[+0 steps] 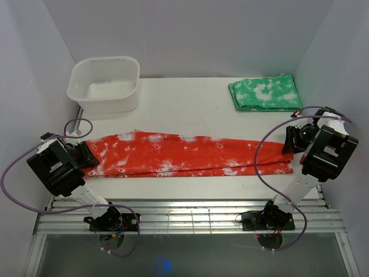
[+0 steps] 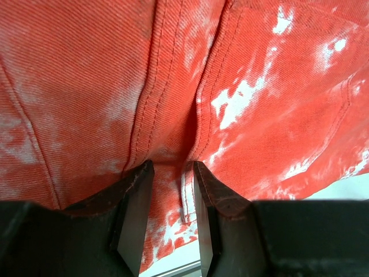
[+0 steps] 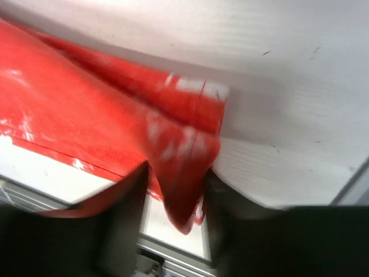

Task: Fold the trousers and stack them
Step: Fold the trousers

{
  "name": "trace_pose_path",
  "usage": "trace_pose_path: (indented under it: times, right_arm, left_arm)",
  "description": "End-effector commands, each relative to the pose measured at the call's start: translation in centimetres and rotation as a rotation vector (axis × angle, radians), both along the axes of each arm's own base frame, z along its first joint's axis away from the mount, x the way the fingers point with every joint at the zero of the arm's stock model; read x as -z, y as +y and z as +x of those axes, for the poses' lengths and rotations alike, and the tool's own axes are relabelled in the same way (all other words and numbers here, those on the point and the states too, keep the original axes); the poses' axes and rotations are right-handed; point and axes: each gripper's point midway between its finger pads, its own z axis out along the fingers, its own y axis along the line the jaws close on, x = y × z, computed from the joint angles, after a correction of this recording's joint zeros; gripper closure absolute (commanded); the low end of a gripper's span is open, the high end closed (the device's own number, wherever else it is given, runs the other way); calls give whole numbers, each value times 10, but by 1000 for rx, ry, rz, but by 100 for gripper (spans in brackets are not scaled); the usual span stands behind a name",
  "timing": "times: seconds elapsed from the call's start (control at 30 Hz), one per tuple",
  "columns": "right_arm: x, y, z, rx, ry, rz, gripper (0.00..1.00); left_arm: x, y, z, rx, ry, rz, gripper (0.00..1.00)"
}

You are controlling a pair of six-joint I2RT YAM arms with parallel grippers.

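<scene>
Dark fingers [image 2: 135, 219] of the left claw [image 2: 172, 170] sit closest in the left wrist view, part open around a seam ridge at the waist end of the trousers [image 1: 184, 154]. Grip is not yet firm, with cloth loose in the gap.

Right claw [image 3: 176, 179]: a bunched hem fold hangs between its fingers and is loose as they open. That view is blurred, so check the hold before you trust it.

Trousers position: laid lengthwise across the middle of the desk [image 1: 190, 109], leg over leg, waist at your left and hems at your right. The green cloth [image 1: 265, 93] lies folded in the far right corner and the white tub [image 1: 104, 83] in the far left, both apart from the red cloth.

Step in hand, as judged: the end-to-end fold.
- Confirm the right claw has both hem layers. The far layer looks offset from the near one.
- Lift only enough to clear the desk, since slack cloth will drag and wrinkle.
- Carry the hems over toward the waist in a low arc, with the left claw as the anchor.
- Line up the long edges before you release.
- Risk: one layer slips and the fold lands skewed.
</scene>
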Motion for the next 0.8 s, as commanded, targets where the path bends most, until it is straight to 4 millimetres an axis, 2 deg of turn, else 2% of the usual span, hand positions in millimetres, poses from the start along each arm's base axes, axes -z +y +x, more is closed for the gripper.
trace_pose_path:
  times: [0.0, 0.03, 0.07, 0.2, 0.33, 0.5, 0.63, 0.73, 0.77]
  right_arm:
    - [-24, -17, 5, -18, -67, -67, 43]
    - [-23, -17, -2, -19, -57, -72, 38]
    - [-24, -21, -6, -14, -51, -92, 29]
    - [-27, -32, -17, 8, -32, -117, 25]
    - [-14, -36, -25, 46, 11, -78, 28]
    - [6, -23, -32, 76, 63, 29, 33]
    - [6, -15, -25, 86, 52, 87, 34]
    - [3, -6, -19, 100, 51, 162, 38]
    - [4, -4, -18, 107, 55, 188, 44]
  left_arm:
    - [-4, 15, 11, -18, -38, 49, 54]
    - [-3, 13, 9, -10, -37, 49, 54]
    - [-3, 13, 9, -7, -38, 53, 53]
    - [-3, 13, 6, 1, -40, 62, 53]
    - [-3, 12, 7, 2, -43, 57, 53]
    - [-3, 11, 7, -2, -43, 43, 53]
    - [-3, 9, 5, 0, -40, 44, 53]
    - [-1, 8, 3, -1, -32, 40, 53]
    - [-1, 8, 4, -1, -35, 39, 53]
